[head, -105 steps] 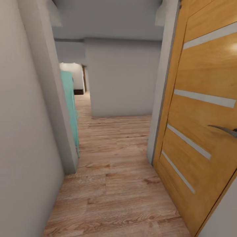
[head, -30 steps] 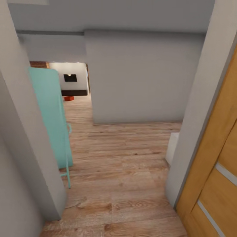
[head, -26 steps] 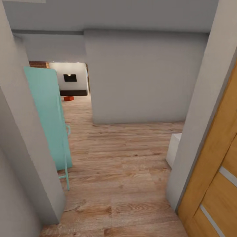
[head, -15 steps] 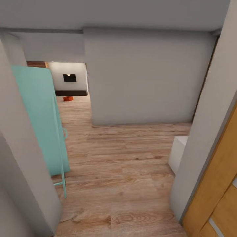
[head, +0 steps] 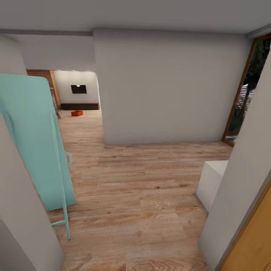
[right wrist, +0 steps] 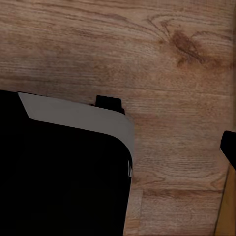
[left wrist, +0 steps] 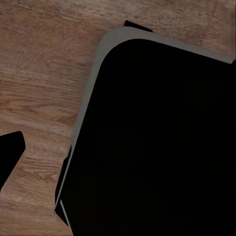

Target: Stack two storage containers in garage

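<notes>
One orange-red storage container (head: pixel 77 113) sits far off on the light wood floor of the living room, seen through the opening at the end of the hallway. Beside that opening stands a red brick fireplace (head: pixel 44 77), and a black TV (head: pixel 78 89) hangs on the back wall. Both wrist views look down on wood planks and my black base (left wrist: pixel 157 142) (right wrist: pixel 59 182). A single dark tip (left wrist: pixel 10 155) pokes in at the edge of the left wrist view and another dark tip (right wrist: pixel 229 147) in the right wrist view. Neither shows whether a gripper is open or shut.
A teal panel on a thin frame (head: pixel 34 139) leans at the hallway's left, close to the grey wall corner (head: pixel 19 210). A white box (head: pixel 212 182) sits low at the right by a wall edge. A grey wall block (head: pixel 162 86) faces me, with a wood-framed glass door (head: pixel 248 82) to its right.
The camera has advanced through the doorway. The orange door has slid out to the lower right, the white box and glass door have come into view, and the teal panel looms nearer.
</notes>
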You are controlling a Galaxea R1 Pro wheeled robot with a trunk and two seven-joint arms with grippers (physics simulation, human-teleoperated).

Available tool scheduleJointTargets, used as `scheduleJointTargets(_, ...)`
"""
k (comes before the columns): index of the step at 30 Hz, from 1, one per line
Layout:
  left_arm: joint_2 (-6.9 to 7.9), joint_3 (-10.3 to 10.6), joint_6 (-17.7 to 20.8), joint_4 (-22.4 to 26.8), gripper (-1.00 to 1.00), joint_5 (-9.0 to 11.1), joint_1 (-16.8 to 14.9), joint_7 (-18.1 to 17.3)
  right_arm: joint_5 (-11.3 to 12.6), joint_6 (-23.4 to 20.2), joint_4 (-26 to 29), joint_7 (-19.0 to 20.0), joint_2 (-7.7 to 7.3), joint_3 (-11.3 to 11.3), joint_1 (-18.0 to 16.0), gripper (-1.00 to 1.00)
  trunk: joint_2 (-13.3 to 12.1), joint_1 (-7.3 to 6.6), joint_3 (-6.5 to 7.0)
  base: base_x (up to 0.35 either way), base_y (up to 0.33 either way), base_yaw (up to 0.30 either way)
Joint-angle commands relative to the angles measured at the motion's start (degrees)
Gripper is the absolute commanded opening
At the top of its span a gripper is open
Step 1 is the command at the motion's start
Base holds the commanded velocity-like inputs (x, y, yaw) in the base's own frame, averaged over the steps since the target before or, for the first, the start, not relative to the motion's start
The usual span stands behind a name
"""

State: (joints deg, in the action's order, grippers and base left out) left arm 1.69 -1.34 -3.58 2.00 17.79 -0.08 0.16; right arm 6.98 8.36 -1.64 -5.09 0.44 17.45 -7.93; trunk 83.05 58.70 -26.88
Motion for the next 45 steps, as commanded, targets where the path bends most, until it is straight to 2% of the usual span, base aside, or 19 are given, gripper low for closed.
scheduleJointTargets(1, -0.01, -0.13, -0.11, 0.04, 1.0, 0.14, -0.01, 0.02, 0.59, 0.34, -0.17, -0.09, 0.02, 0.5, -0.07, 1.0, 0.02, 0.03, -0.05, 0.322, 0.0, 0.0)
scheduleJointTargets(45, -0.02, -0.02, -0.11, 0.09, 1.0, 0.0, -0.01, 0.02, 0.41, 0.6, -0.17, -0.09, 0.0, 0.24, -0.07, 1.0, 0.02, 0.03, -0.05, 0.322, 0.0, 0.0)
